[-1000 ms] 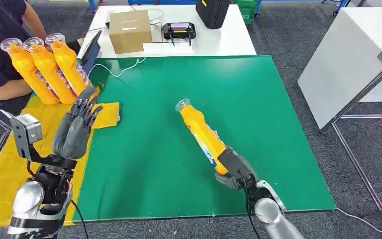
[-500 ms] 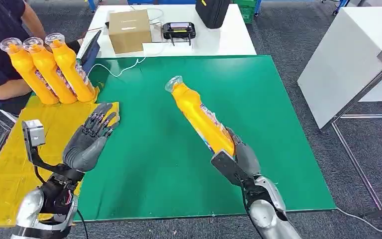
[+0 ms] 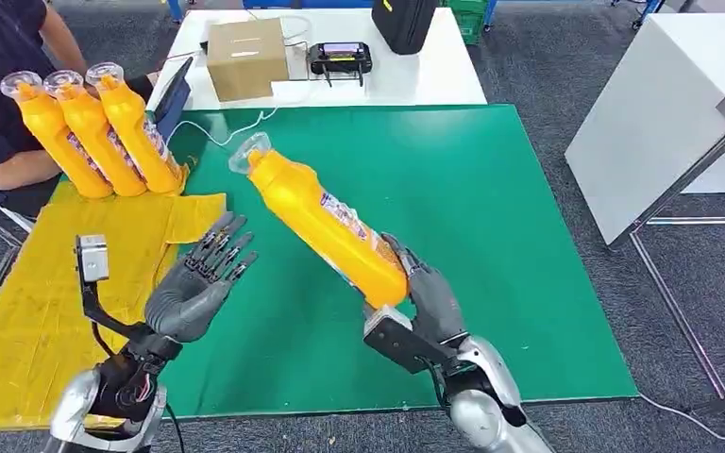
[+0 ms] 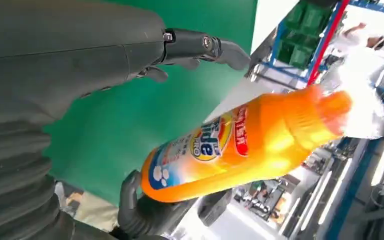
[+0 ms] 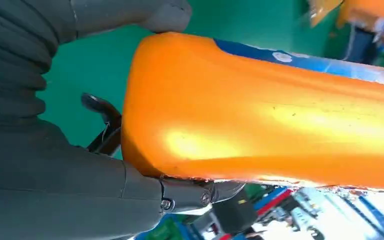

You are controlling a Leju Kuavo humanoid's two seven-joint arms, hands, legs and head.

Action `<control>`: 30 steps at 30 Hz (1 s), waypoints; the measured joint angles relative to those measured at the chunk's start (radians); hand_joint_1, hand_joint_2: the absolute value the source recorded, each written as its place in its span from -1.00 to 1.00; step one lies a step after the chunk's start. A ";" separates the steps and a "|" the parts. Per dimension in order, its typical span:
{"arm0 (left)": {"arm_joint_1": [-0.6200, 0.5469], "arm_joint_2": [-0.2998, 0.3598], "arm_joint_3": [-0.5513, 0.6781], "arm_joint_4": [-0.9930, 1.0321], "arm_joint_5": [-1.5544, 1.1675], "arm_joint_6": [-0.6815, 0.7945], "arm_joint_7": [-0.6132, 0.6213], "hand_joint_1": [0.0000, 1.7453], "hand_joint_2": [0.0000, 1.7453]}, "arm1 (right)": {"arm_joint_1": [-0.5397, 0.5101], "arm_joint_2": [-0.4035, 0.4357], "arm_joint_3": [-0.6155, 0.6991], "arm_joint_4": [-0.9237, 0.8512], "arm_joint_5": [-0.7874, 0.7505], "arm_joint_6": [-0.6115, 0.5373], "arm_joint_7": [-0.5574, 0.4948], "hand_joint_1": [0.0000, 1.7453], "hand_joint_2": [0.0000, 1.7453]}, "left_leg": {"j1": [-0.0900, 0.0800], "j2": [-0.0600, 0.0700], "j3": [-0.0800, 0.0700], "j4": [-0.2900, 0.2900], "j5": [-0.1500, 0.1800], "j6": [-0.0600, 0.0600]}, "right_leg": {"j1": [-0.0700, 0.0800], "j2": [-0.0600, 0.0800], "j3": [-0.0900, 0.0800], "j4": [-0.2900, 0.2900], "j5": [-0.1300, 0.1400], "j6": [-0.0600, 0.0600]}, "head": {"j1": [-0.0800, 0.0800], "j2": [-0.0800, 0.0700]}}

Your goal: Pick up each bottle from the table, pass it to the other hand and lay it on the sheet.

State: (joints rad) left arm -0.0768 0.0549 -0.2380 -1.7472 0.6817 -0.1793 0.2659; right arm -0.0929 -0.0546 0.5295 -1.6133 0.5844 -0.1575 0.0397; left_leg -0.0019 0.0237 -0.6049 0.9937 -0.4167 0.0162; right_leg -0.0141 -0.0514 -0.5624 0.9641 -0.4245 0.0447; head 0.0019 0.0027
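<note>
Your right hand [image 3: 429, 300] grips the orange bottle [image 3: 319, 220] by its base, tilted above the green counter [image 3: 491, 189]. Your left hand [image 3: 198, 283] waits beside it, palm up, fingers spread, holding nothing.

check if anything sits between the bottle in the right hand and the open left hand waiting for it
Nothing visible does. The right hand holds the orange bottle by its base, tilted with its neck toward the left hand, whose fingers are spread. Between them the head view shows just bare green mat.
</note>
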 measured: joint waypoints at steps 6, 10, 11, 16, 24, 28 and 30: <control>0.001 0.000 -0.021 0.000 0.043 0.001 0.000 -1.00 1.00 | -0.021 -0.006 0.045 -0.002 -0.029 -0.003 0.000 1.00 1.00 | 0.000 0.000 0.000 0.000 0.000 0.000 | 0.000 0.000 0.000 0.000 0.000 0.000 | 0.000 0.000; 0.001 0.000 -0.034 0.000 0.055 0.004 0.000 -1.00 1.00 | -0.039 -0.011 0.082 -0.002 -0.035 -0.004 0.000 1.00 1.00 | 0.000 0.000 0.000 0.000 0.000 0.000 | 0.000 0.000 0.000 0.000 0.000 0.000 | 0.000 0.000; 0.000 0.000 -0.038 0.000 0.055 0.009 0.000 -1.00 1.00 | -0.045 -0.014 0.096 -0.002 -0.038 -0.003 0.000 1.00 1.00 | 0.000 0.000 0.000 0.000 0.000 0.000 | 0.000 0.000 0.000 0.000 0.000 0.000 | 0.000 0.000; -0.007 0.000 -0.053 0.000 0.053 0.021 -0.005 -1.00 1.00 | -0.082 -0.023 0.167 -0.001 -0.061 0.012 0.000 1.00 1.00 | 0.000 0.000 0.000 0.000 0.000 0.000 | 0.000 0.000 0.000 0.000 0.000 0.000 | 0.000 0.000; -0.029 -0.002 -0.069 0.000 0.011 0.037 -0.028 -1.00 1.00 | -0.145 -0.035 0.281 0.024 -0.130 0.074 0.001 1.00 1.00 | 0.000 0.000 0.000 0.000 0.000 0.000 | 0.000 0.000 0.000 0.000 0.000 0.000 | 0.000 0.000; -0.037 -0.008 -0.071 0.000 -0.030 0.049 -0.052 -1.00 1.00 | -0.178 -0.038 0.337 0.051 -0.170 0.097 0.008 1.00 1.00 | 0.000 0.000 0.000 0.000 0.000 0.000 | 0.000 0.000 0.000 0.000 0.000 0.000 | 0.000 0.000; -0.040 -0.011 -0.071 0.000 -0.047 0.051 -0.061 -1.00 1.00 | -0.193 -0.039 0.358 0.064 -0.187 0.099 0.013 1.00 1.00 | 0.000 0.000 0.000 0.000 0.000 0.000 | 0.000 0.000 0.000 0.000 0.000 0.000 | 0.000 0.000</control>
State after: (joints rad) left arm -0.1164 0.0443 -0.3090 -1.7472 0.6352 -0.1278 0.2049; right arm -0.2858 -0.0938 0.8880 -1.5492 0.3972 -0.0584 0.0526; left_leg -0.0019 0.0241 -0.6048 0.9937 -0.4166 0.0162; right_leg -0.0140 -0.0513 -0.5626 0.9641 -0.4245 0.0446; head 0.0019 0.0027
